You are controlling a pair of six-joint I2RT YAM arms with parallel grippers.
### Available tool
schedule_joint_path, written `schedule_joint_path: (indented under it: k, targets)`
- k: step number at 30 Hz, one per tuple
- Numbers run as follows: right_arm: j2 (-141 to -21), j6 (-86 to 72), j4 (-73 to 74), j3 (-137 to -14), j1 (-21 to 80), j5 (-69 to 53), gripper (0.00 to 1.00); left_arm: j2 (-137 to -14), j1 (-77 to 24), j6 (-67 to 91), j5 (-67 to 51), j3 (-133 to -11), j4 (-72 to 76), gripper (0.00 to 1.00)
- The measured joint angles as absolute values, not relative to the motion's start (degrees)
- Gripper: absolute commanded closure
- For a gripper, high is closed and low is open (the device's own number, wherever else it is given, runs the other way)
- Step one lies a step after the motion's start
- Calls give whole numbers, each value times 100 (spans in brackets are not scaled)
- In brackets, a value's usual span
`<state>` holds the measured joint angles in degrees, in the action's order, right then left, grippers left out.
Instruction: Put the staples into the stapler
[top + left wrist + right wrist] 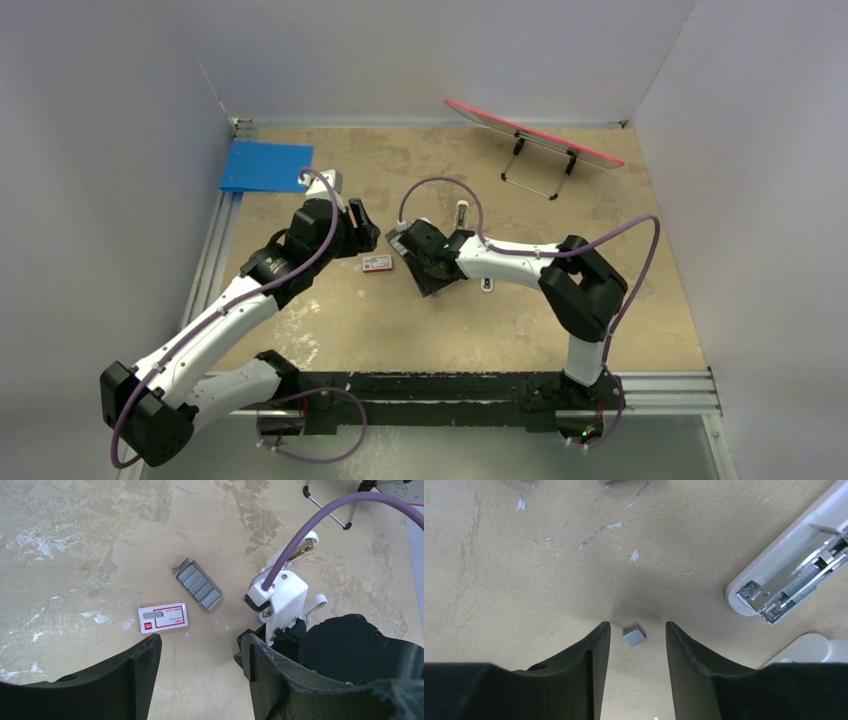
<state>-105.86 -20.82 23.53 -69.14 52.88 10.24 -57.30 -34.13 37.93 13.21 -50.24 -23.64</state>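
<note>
On my right wrist feed the right gripper [638,625] stands partly parted. The staples [634,635] (1 small grey block) lie on the bench [524,555] between its 2 fingers, and neither finger touches them. The stapler [774,550] lies near on the right, open, with its metal channel showing. The left gripper [200,640] hangs wide and empty. Just ahead of it are the red-and-white box [163,617] and a tray [198,585] of more grey blocks.

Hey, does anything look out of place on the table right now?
Yes: a small block of staples lies loose on the table between the right gripper's open jaws, touching neither. It sits near the open stapler, not in it.
</note>
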Motion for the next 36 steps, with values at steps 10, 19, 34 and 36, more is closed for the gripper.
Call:
schedule_joint_path:
  k: [10, 19, 34, 36]
  targets:
    - [-10278, -3964, 2318, -6866, 5299, 1828, 58, -5730, -3413, 3793, 1210, -5022, -2362, 41]
    - [-10241, -5148, 2324, -6593, 5378, 2027, 58, -5579, -3413, 3793, 1100, -4976, -2355, 40]
    - [-10304, -5658, 2456, -6510, 5551, 2206, 61, -5559, -3413, 3839, 913, -4971, -2322, 41]
    - [-10320, -5701, 2456, -6510, 5551, 2211, 61, -5559, -3413, 3839, 910, -4969, -2320, 41]
